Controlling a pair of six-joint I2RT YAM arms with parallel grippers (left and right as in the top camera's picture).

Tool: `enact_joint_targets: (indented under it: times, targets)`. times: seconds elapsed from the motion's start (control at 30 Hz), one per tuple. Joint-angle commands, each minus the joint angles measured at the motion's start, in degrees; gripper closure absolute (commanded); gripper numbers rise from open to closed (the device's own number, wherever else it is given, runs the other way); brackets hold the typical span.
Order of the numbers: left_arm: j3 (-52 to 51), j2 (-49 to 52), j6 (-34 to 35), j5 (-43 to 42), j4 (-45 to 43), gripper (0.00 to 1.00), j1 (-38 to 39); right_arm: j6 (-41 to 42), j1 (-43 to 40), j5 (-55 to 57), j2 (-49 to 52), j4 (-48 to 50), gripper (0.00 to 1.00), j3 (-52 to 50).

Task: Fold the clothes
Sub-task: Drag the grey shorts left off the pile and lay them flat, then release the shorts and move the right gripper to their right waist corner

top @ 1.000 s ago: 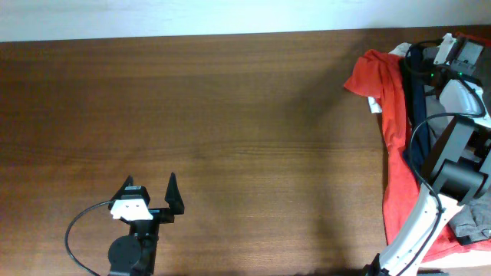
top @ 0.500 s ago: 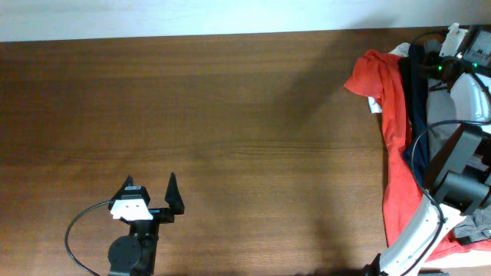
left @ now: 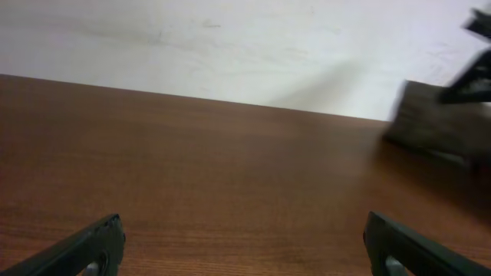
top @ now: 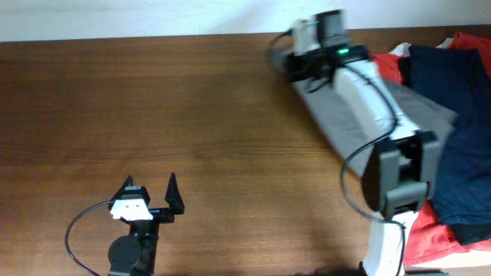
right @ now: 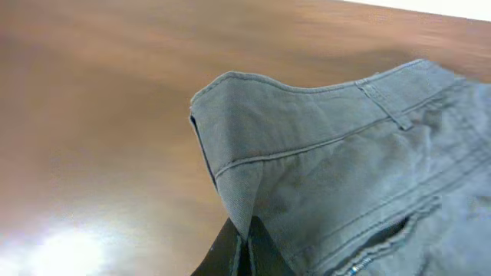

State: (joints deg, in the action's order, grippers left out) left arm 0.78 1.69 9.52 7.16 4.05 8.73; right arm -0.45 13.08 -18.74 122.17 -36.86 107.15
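The right gripper now carried the shorts (top: 334,126). One second earlier they lay on top of the pile at the right edge. They had since been drawn leftward and were swinging through the air toward the far centre, partly under the right arm. The dark navy garment (top: 460,153) had been uncovered and now lay over the orange-red T-shirt (top: 430,241). The right gripper (right: 242,247) had closed and pinched an edge of the shorts near the waistband. The left gripper (top: 149,186) remained parked near the front edge, jaws wide apart, holding nothing. Judgement: extraction was under way, and the shorts needed spreading flat before any fold
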Motion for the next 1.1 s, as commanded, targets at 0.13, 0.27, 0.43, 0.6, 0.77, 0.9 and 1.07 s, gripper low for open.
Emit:
enact_joint_targets:
  times: [0.13, 0.27, 0.43, 0.6, 0.77, 0.9, 1.07]
  targets:
    - [-0.26, -0.28, 0.50, 0.66, -0.09, 0.01, 0.37, 5.64, 26.47, 5.88, -0.07, 0.94, 0.94, 0.09]
    - [-0.26, -0.28, 0.50, 0.63, -0.09, 0.01, 0.37, 5.70, 33.53, 16.37, 2.08, 2.60, 0.89, 0.09]
    - [-0.26, -0.28, 0.50, 0.66, -0.09, 0.01, 0.37, 7.23, 31.15, 5.42, 1.62, 3.23, 0.28, 1.29]
    - [-0.26, -0.28, 0.50, 0.66, -0.09, 0.01, 0.37, 11.50, 20.35, -0.74, -2.29, -7.85, 0.22, 5.46]
    - [-0.26, -0.28, 0.50, 0.66, -0.09, 0.01, 0.37, 11.23, 7.48, 3.23, -3.08, -26.77, 0.29, 5.35]
    - [-0.26, -0.28, 0.50, 0.63, -0.09, 0.01, 0.37, 9.42, -1.40, 5.95, -3.08, -35.87, 0.34, 5.29]
    - [-0.26, -0.28, 0.50, 0.66, -0.09, 0.01, 0.37, 8.17, -10.21, 9.11, -2.84, -40.74, 0.33, 3.58]
